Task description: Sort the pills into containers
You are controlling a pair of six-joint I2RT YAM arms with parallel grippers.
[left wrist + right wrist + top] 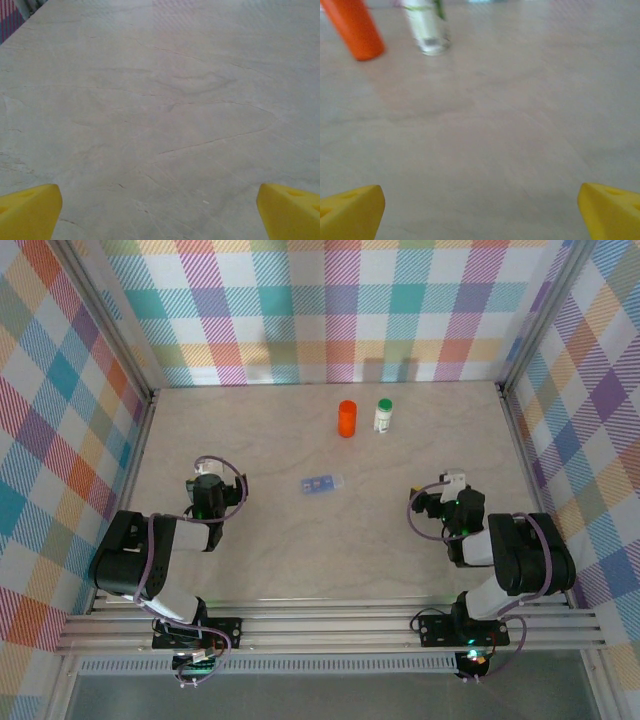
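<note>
Pill-box lying free | L claw spread wide, empty | R claw same

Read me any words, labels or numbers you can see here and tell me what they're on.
No text here can be read.
White green-capped bottle: any print too small or blurred.
Pale-blue pill box: too small to tell any lettering.
Orange bottle: no lettering visible.

Pill-box strip lies on table; behind, cylinder bottle stands left of capped bottle.
</note>
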